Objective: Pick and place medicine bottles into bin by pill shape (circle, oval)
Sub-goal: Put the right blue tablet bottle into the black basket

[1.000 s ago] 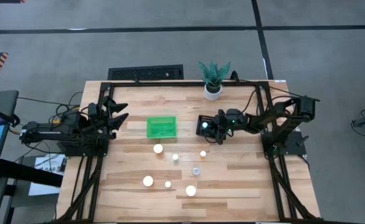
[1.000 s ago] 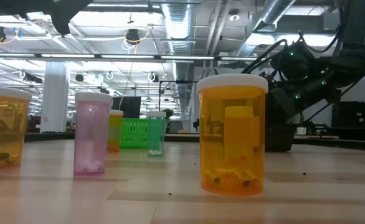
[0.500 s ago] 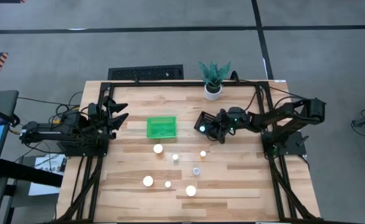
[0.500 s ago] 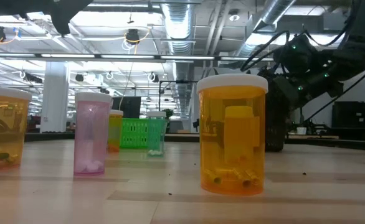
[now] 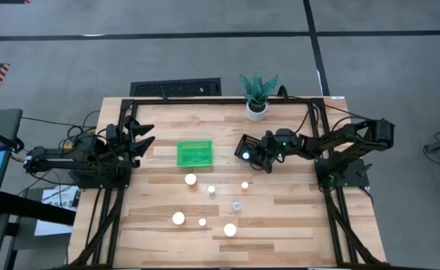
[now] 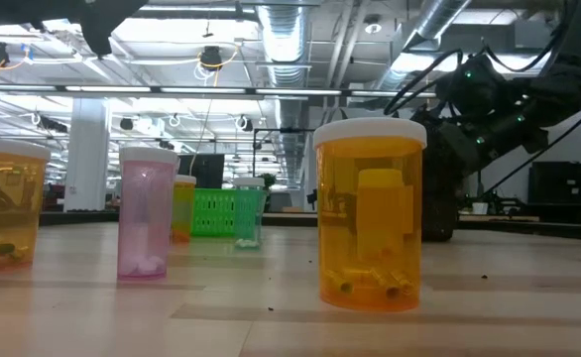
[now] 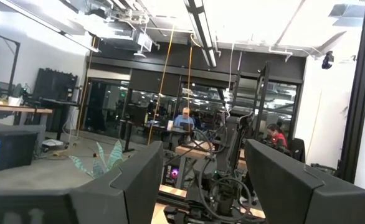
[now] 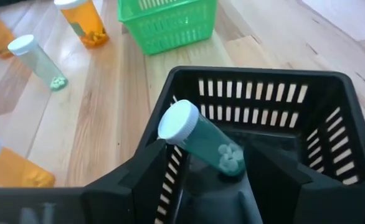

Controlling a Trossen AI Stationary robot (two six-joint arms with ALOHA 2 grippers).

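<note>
My right gripper (image 5: 248, 155) hangs over the black bin (image 5: 250, 142), open above a green medicine bottle (image 8: 208, 143) with a white cap (image 5: 244, 155). Several other white-capped medicine bottles stand upright on their bases on the wooden table, among them one (image 5: 191, 179) near the green bin (image 5: 194, 153), one (image 5: 236, 205) mid-table and one (image 5: 230, 230) near the front. My left gripper (image 5: 141, 135) waits open at the table's left edge, raised, with nothing between its fingers (image 7: 132, 180). My right gripper does not hold the green bottle between its two fingers. It comes from the table's right side, slanting down. The bottle is tilted, its cap (image 8: 177, 119) pointing away from the gripper over the bin's rim (image 8: 164, 93); I cannot tell whether it touches the bin.
A white pot with a green plant (image 5: 257, 96) stands at the far edge behind the black bin. In the low view a large orange bottle (image 6: 370, 213), a pink one (image 6: 144, 213) and another orange one (image 6: 3, 213) stand close to the table's near edge.
My right arm has drawn its elbow toward the table's right edge, and in the low view its gripper has risen a little over the black bin. The green bottle is loose and tilted.
</note>
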